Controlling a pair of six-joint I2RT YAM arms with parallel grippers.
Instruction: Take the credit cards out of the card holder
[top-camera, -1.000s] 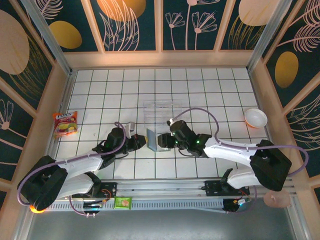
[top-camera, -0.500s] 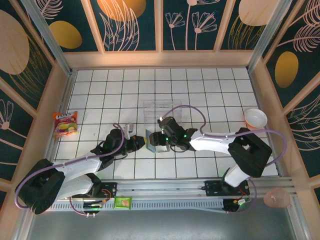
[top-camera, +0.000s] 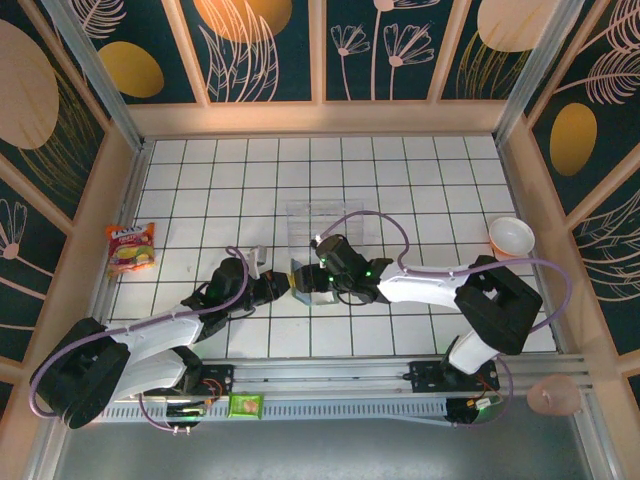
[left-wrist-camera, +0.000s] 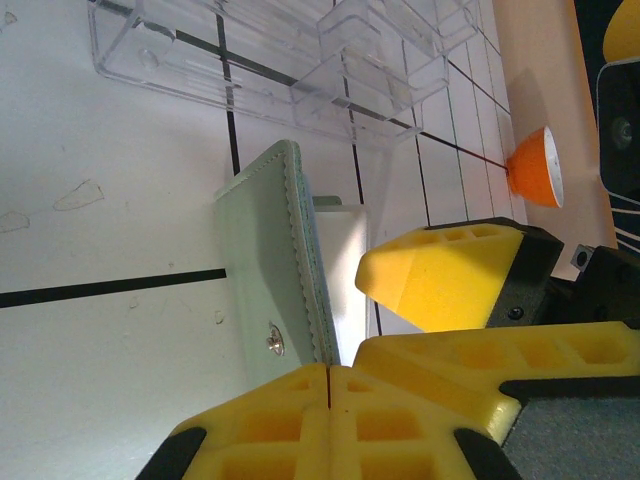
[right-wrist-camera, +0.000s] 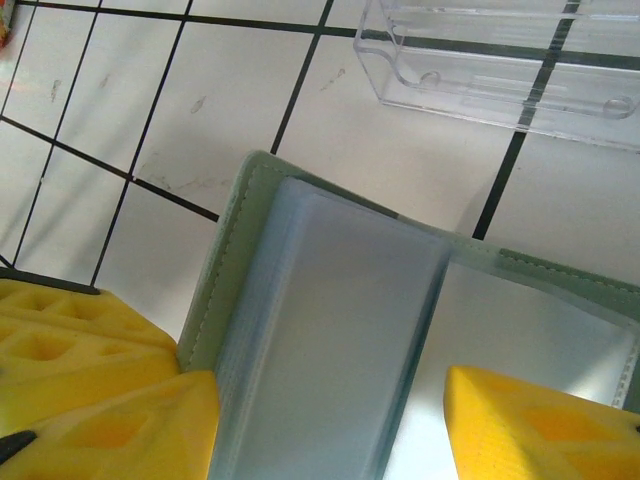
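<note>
No text can be read with certainty. Well left of the card holder (top-camera: 318, 287), a red and yellow snack packet (top-camera: 131, 247) carries lettering too small to make out. The green packet (top-camera: 245, 404), nearer than the card holder, bears print that is equally illegible.

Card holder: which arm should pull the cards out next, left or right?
Right, probably. The left fingers are shut on the card holder at its edge, propping it open. The right fingers are open, straddling the clear plastic sleeves inside.
</note>
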